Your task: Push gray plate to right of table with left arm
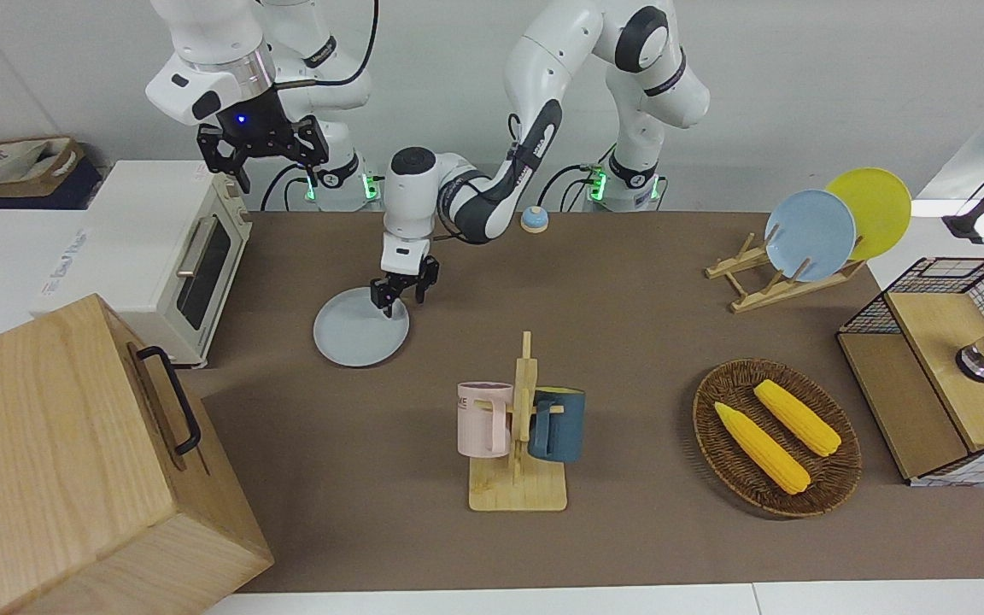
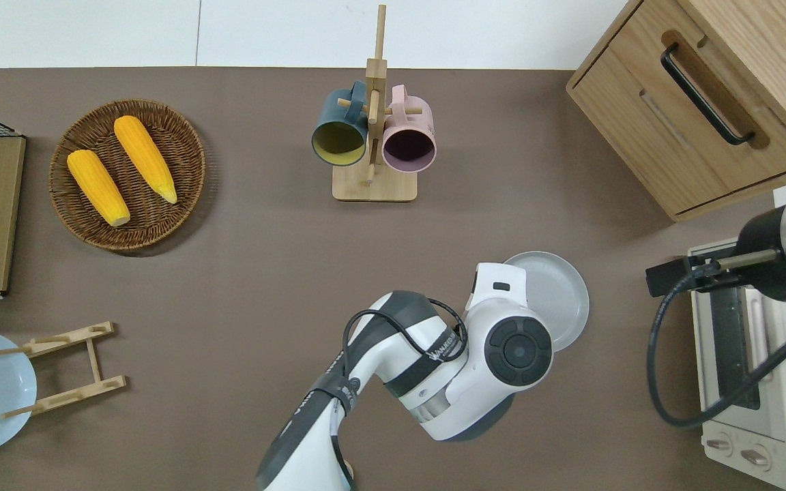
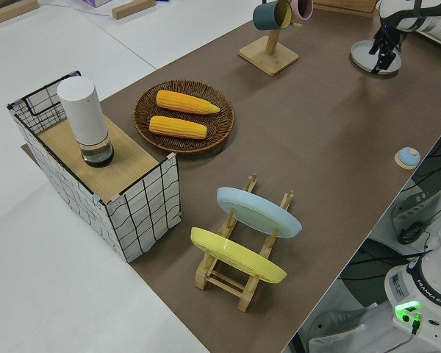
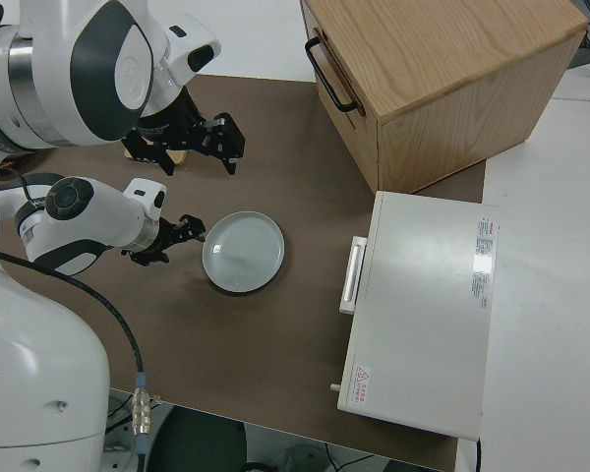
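The gray plate [image 1: 355, 337] lies flat on the brown table [image 1: 629, 342] toward the right arm's end, beside the toaster oven; it also shows in the overhead view [image 2: 560, 300], the left side view [image 3: 367, 54] and the right side view [image 4: 244, 252]. My left gripper [image 1: 404, 301] is open and low at the plate's rim on the side toward the left arm's end, as the right side view [image 4: 177, 241] also shows. In the overhead view its fingers are hidden under the wrist. My right gripper [image 1: 277, 175] is open and parked.
A white toaster oven [image 1: 172, 256] and a wooden cabinet [image 1: 73, 461] stand at the right arm's end. A mug rack [image 1: 519, 427] stands mid-table, farther from the robots than the plate. A corn basket [image 1: 776, 436] and a plate rack [image 1: 787, 273] stand toward the left arm's end.
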Robot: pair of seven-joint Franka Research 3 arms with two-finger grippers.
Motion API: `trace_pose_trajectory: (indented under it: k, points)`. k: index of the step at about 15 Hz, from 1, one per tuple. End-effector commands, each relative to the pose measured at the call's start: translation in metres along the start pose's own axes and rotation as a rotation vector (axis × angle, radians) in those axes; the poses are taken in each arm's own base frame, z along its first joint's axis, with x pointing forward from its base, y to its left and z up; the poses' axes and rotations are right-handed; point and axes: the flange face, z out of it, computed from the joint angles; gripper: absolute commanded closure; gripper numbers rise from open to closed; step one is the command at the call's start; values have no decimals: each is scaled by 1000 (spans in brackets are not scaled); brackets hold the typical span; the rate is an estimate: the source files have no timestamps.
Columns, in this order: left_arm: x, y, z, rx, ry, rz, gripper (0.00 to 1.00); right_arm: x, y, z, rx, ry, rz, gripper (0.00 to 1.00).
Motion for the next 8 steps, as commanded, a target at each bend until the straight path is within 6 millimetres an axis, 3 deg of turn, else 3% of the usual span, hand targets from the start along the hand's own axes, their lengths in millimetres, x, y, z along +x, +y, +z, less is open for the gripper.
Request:
trace_pose_trajectory:
  k: [1,5,8]
  points:
    - [39,-16,-43,87,5,123,5,-3,2,-4,10,-4,7,17]
    - [114,-40,-101,142,-10,171,7,-3,2,-4,10,-4,7,17]
    - [156,-69,-143,163,-23,272,9,-3,2,-4,10,-4,7,17]
